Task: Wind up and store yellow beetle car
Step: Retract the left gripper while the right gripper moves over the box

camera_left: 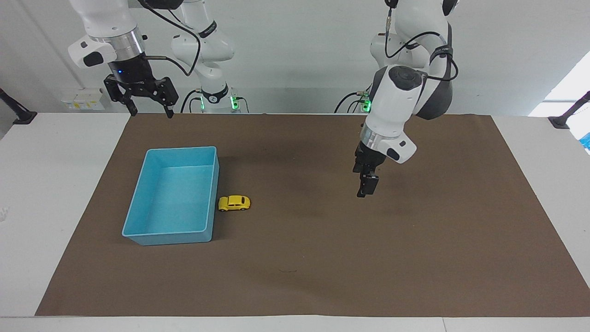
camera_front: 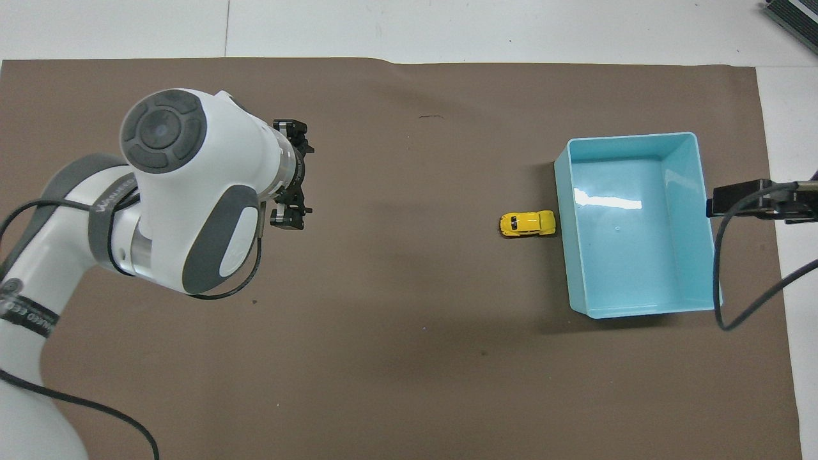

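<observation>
The yellow beetle car (camera_left: pixel 234 203) (camera_front: pixel 527 224) stands on its wheels on the brown mat, its end touching the outer wall of the blue bin (camera_left: pixel 182 150) (camera_front: pixel 629 136), which has nothing in it. My left gripper (camera_left: pixel 367 188) (camera_front: pixel 293 172) hangs open and holds nothing, over bare mat well away from the car, toward the left arm's end. My right gripper (camera_left: pixel 151 112) is open, high above the bin's end of the table.
The brown mat (camera_left: pixel 415 253) covers most of the white table. A black cable (camera_front: pixel 719 275) from the right arm hangs over the bin's rim in the overhead view. A small dark scuff (camera_front: pixel 431 117) marks the mat.
</observation>
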`<move>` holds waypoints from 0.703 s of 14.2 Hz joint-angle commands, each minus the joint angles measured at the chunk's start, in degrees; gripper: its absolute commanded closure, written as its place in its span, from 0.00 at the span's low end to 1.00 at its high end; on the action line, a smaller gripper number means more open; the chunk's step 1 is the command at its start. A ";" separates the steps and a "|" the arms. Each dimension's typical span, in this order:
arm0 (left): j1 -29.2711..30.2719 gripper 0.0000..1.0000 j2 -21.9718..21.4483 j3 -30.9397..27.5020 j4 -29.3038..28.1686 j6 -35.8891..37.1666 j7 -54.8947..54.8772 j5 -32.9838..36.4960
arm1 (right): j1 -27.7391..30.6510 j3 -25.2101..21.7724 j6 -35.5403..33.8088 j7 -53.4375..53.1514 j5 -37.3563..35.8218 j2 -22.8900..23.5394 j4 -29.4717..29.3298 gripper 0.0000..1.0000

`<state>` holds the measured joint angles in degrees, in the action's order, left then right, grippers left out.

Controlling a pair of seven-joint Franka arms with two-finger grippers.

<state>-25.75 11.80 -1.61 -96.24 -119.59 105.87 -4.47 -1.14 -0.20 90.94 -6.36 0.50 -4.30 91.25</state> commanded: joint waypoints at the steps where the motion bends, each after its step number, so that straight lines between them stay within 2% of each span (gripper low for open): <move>1: 2.45 0.00 -3.70 0.20 -0.44 4.27 -6.69 0.26 | 0.35 -0.24 -1.30 5.36 3.45 -1.23 0.33 0.00; 8: 6.40 0.00 -7.75 0.12 -0.44 9.20 -27.45 0.26 | -0.52 0.72 -1.73 25.14 3.28 -1.50 0.42 0.00; 10: 7.20 0.00 -8.54 0.03 -0.44 9.47 -33.50 0.26 | -0.53 3.35 -1.82 29.28 2.49 -1.50 0.42 0.00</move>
<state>-19.82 4.64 -1.94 -96.23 -111.54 77.35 -4.47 -1.93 1.02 90.03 18.62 3.01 -4.86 91.25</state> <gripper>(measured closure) 0.000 0.000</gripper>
